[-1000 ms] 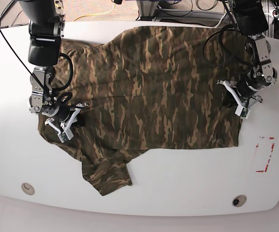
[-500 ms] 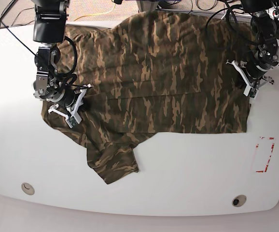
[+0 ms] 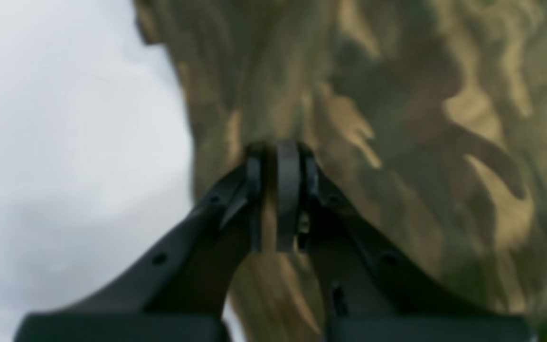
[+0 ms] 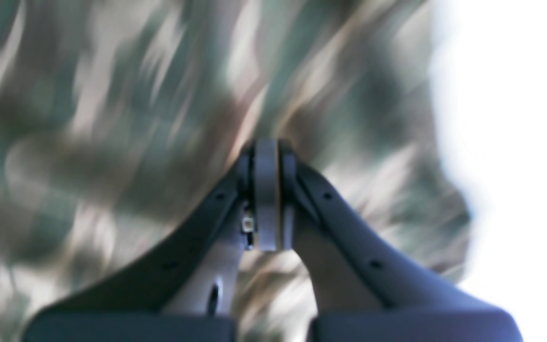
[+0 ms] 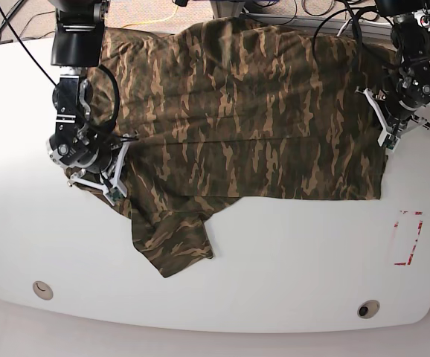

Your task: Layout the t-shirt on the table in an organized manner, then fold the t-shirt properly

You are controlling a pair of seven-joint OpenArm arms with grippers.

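Observation:
The camouflage t-shirt [image 5: 252, 111] lies spread across the far half of the white table [image 5: 274, 275], with one sleeve [image 5: 174, 242] bunched toward the near side. My right gripper [image 5: 111, 178] sits on the shirt's left edge in the base view. In its blurred wrist view the right gripper [image 4: 266, 152] is shut, with t-shirt cloth [image 4: 88, 118] all around it. My left gripper [image 5: 384, 130] is at the shirt's right edge. Its wrist view shows the left gripper [image 3: 280, 156] shut on t-shirt cloth [image 3: 420, 118] beside bare table [image 3: 64, 142].
A red-outlined tape rectangle [image 5: 408, 238] marks the near right of the table. Two round grommet holes [image 5: 42, 289] [image 5: 368, 308] sit near the front edge. Cables and floor lie beyond the far edge, where the shirt's top reaches.
Both grippers have moved toward the far edge, and the t-shirt has slid that way with them. Its lower hem and bunched sleeve now lie farther from the front edge.

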